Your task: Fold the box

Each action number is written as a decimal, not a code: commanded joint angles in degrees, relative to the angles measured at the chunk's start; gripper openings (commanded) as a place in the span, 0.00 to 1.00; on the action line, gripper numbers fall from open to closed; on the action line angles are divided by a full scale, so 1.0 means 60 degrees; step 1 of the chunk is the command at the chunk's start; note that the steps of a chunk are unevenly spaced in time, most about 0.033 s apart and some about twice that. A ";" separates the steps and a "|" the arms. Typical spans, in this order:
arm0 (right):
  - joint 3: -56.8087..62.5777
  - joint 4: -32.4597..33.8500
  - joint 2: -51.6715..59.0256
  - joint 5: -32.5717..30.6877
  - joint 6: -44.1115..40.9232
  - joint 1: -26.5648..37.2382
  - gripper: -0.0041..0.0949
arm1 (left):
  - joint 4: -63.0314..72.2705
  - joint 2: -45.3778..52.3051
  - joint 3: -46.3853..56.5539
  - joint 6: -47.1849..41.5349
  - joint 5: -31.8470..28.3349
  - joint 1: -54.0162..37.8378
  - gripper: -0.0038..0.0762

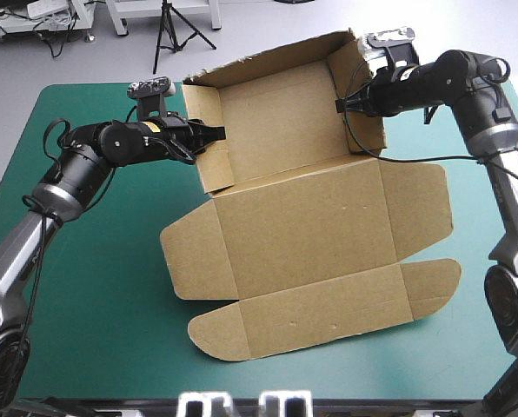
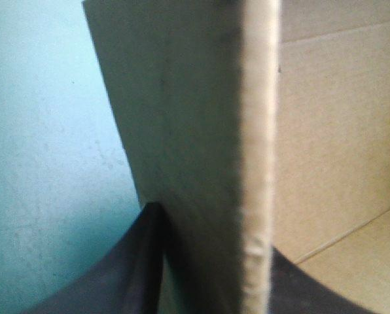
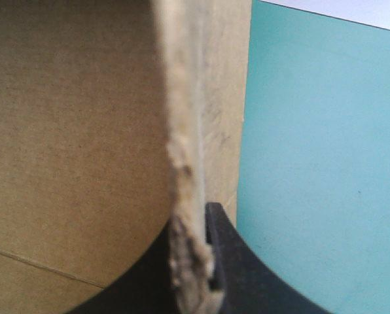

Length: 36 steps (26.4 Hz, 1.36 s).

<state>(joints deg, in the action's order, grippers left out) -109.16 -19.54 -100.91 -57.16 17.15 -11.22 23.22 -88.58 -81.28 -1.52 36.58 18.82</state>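
Observation:
The brown box [image 1: 315,226] lies across the middle of the teal-green table, its near panels and rounded lid flap flat, its far part raised into walls. My left gripper [image 1: 214,133] is closing on the box's left side wall [image 2: 201,131], whose edge runs up between the black fingers [image 2: 136,261]. My right gripper [image 1: 344,104] is shut on the box's right side wall [image 3: 188,163], the frayed board edge standing between its fingers [image 3: 234,261]. The back wall [image 1: 268,61] stands upright between the two side walls.
Teal-green cover [image 1: 94,287] shows to the left and in front of the box, and a strip to the right [image 1: 468,217]. The table's far edge runs just behind the raised back wall.

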 commanded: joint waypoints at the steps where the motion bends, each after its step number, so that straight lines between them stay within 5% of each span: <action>1: -0.0276 0.0017 0.0456 -0.0201 -0.0066 -0.0184 0.02 | 0.0522 0.0272 -0.0349 0.0466 -0.0882 0.0542 0.04; 4: -0.0276 0.1238 0.0237 -0.0964 -0.0541 -0.0556 0.02 | 0.0375 -0.0179 -0.0659 0.0447 -0.0496 0.0906 0.04; 6: -0.0276 0.1704 0.0010 -0.1397 -0.0860 -0.0849 0.02 | -0.0062 -0.0761 -0.1403 0.0447 0.0642 0.1054 0.04; 8: -0.0276 0.1748 -0.0173 -0.1748 -0.1149 -0.1100 0.02 | -0.0722 -0.1478 -0.2460 0.0196 0.2165 0.1179 0.04; 17: -0.0085 0.1827 -0.0485 -0.2465 -0.1864 -0.1100 0.02 | -0.2472 -0.3069 -0.4594 -0.0158 0.5563 0.1179 0.04; 22: -0.0074 0.1825 -0.0585 -0.2482 -0.2279 -0.1100 0.02 | -0.2392 -0.3653 -0.4672 -0.0158 0.6278 0.1214 0.04; 36: 0.2015 0.2232 -0.0636 -0.2465 -0.2526 -0.1100 0.02 | -0.3070 -0.4273 -0.4713 -0.0339 0.6291 0.1948 0.04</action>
<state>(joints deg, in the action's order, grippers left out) -96.12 -1.48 -107.83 -70.41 0.00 -16.77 2.98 -117.66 -107.61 -4.96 71.99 29.37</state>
